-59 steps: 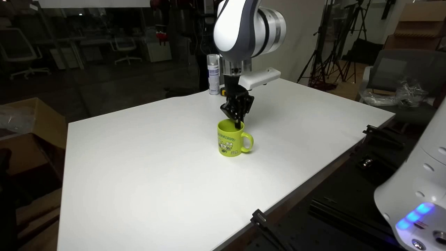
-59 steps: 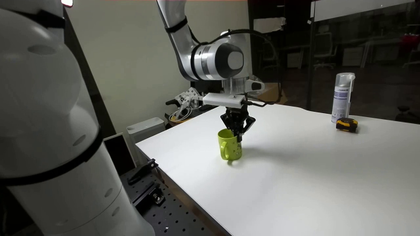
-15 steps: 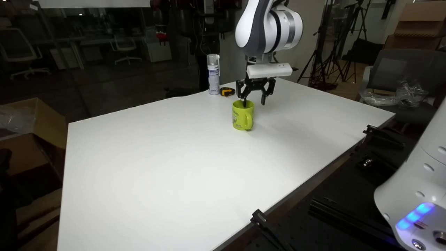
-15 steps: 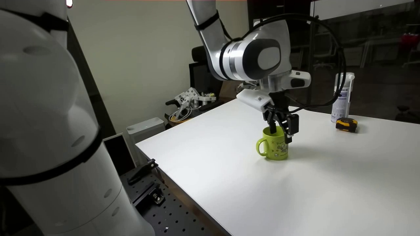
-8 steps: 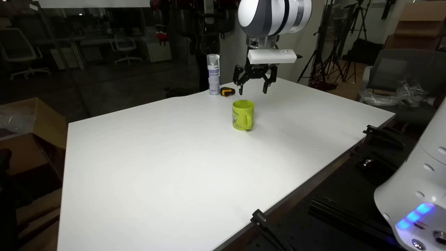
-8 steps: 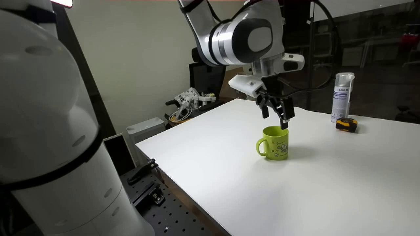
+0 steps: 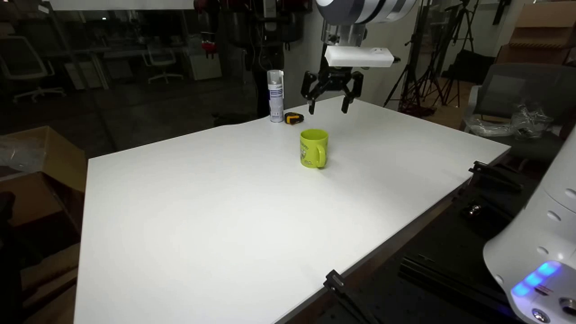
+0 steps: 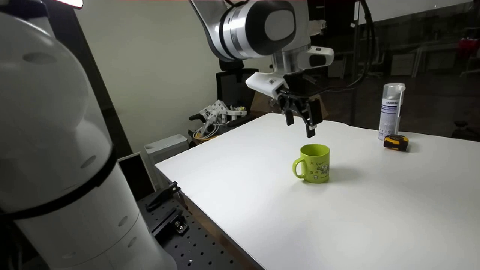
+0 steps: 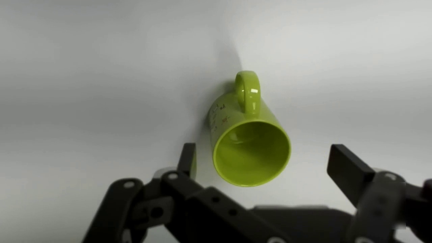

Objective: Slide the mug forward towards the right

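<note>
Above mug [image 7: 310, 150], in an exterior view: tool [image 7: 328, 109] spread, gripping nothing. In an exterior view: mug upright on desk [image 8: 375, 210], well apart from spray can [image 8: 390, 116]. Wrist view: fingers [image 9: 186, 159] flank mug, probably wide to leave it undisturbed; slide likely done.

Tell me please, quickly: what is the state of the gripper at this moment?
Gripper: open, holding nothing, above the green mug and not touching it.

You can just read "2,000" on the far spray can [image 8: 389, 116]; its other txt & mug [image 8: 315, 165] print illeg.
</note>
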Controlling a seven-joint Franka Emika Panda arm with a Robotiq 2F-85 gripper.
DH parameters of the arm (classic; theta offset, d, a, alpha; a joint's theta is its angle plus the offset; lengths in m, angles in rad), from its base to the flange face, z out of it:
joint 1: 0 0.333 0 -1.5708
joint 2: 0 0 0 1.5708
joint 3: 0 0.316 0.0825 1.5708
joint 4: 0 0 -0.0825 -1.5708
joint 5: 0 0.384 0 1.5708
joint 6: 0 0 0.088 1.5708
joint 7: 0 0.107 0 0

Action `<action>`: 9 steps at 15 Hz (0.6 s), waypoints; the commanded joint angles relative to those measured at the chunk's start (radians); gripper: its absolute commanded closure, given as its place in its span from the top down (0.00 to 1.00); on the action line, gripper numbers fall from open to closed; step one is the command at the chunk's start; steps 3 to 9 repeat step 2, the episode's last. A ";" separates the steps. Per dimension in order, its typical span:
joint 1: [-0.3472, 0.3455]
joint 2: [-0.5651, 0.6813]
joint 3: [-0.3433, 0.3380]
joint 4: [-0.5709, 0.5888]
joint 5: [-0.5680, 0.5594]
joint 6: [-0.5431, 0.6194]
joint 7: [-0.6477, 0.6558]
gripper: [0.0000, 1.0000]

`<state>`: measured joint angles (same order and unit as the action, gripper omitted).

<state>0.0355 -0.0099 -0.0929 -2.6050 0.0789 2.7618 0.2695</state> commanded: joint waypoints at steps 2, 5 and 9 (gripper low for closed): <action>-0.026 0.009 0.024 0.001 0.000 0.002 -0.001 1.00; -0.026 0.009 0.024 0.001 0.000 0.002 -0.001 1.00; -0.026 0.009 0.024 0.001 0.000 0.002 -0.001 1.00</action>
